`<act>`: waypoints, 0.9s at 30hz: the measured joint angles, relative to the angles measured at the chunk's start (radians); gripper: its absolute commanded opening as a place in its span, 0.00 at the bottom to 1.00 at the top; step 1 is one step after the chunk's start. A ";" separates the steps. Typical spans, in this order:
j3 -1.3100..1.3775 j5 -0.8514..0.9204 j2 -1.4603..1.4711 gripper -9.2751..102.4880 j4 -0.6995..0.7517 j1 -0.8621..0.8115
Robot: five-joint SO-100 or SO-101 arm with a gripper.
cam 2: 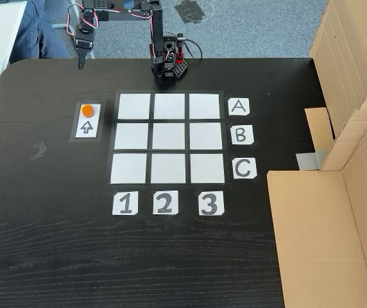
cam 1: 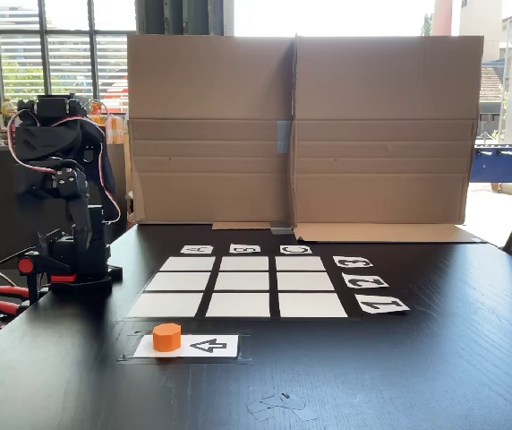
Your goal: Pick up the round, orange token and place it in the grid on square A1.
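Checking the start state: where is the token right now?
In both fixed views the token sits on the arrow card, outside the grid.

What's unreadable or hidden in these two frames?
- Gripper: too small in the top-down fixed view to tell open or shut; in the front fixed view the folded arm hides it.
- Tags A and B: blurred, foreshortened in the front view.
- Token: covers part of the arrow card.
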State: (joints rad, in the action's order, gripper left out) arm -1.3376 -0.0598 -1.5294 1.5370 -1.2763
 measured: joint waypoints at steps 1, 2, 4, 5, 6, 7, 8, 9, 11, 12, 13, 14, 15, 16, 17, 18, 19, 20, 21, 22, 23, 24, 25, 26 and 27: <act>0.014 -0.011 0.023 0.30 0.000 0.020; 0.026 -0.018 0.044 0.31 0.000 0.040; 0.049 -0.032 0.095 0.32 0.000 0.077; 0.058 -0.038 0.118 0.32 0.000 0.095; 0.069 -0.041 0.143 0.33 0.000 0.110; 0.075 -0.044 0.166 0.33 0.000 0.126; 0.081 -0.049 0.187 0.33 0.000 0.140; 0.087 -0.051 0.209 0.33 0.000 0.153; 0.098 -0.058 0.247 0.35 0.000 0.176; 0.104 -0.060 0.267 0.35 0.000 0.187; 0.110 -0.060 0.285 0.36 0.000 0.198; 0.117 -0.060 0.302 0.36 0.000 0.207; 0.124 -0.060 0.319 0.37 0.000 0.213; 0.133 -0.060 0.336 0.37 0.000 0.219; 0.143 -0.060 0.350 0.37 0.000 0.225; 0.152 -0.060 0.365 0.38 0.000 0.232; 0.166 -0.060 0.380 0.38 0.000 0.236; 0.176 -0.060 0.393 0.38 0.000 0.241; 0.187 -0.061 0.407 0.38 0.000 0.244; 0.201 -0.064 0.422 0.38 0.000 0.247; 0.212 -0.067 0.434 0.39 -0.002 0.250; 0.219 -0.069 0.446 0.39 -0.002 0.252; 0.229 -0.069 0.462 0.39 -0.002 0.255; 0.236 -0.069 0.474 0.39 -0.002 0.256; 0.245 -0.069 0.485 0.39 -0.002 0.258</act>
State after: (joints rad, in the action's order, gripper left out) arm -1.0922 -0.1289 -1.0446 1.5355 -1.0186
